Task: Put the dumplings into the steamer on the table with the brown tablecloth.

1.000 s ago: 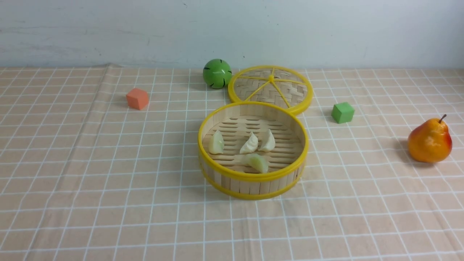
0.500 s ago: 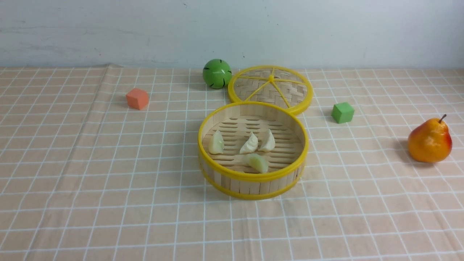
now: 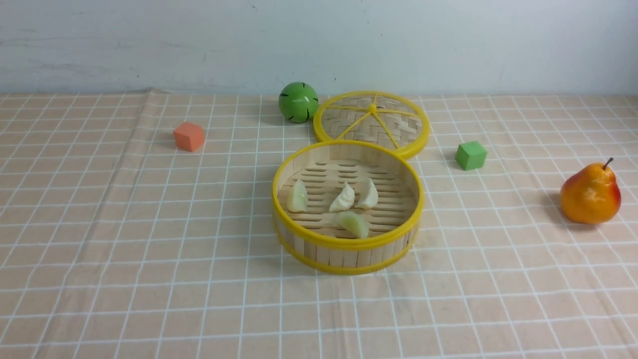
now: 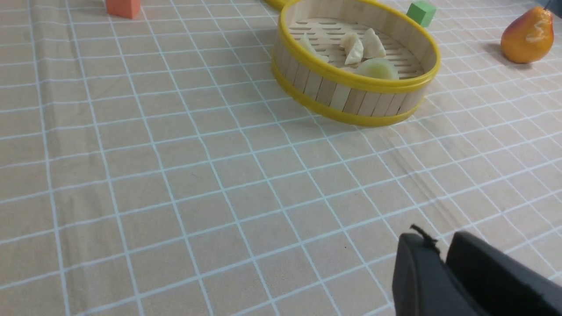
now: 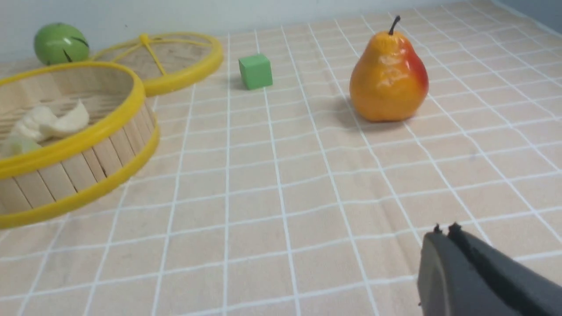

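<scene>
The steamer stands mid-table on the brown tablecloth. Inside it lie the dumplings: a greenish one at left, two white ones in the middle, a greenish one at the front. The steamer also shows in the left wrist view and the right wrist view. Neither gripper shows in the front view. My left gripper is part open and empty, low over the cloth, well short of the steamer. My right gripper is shut and empty, over the cloth nearer than the pear.
The flat woven lid lies behind the steamer, touching it. A green ball sits left of the lid. An orange cube is at far left, a green cube at right, a pear at far right.
</scene>
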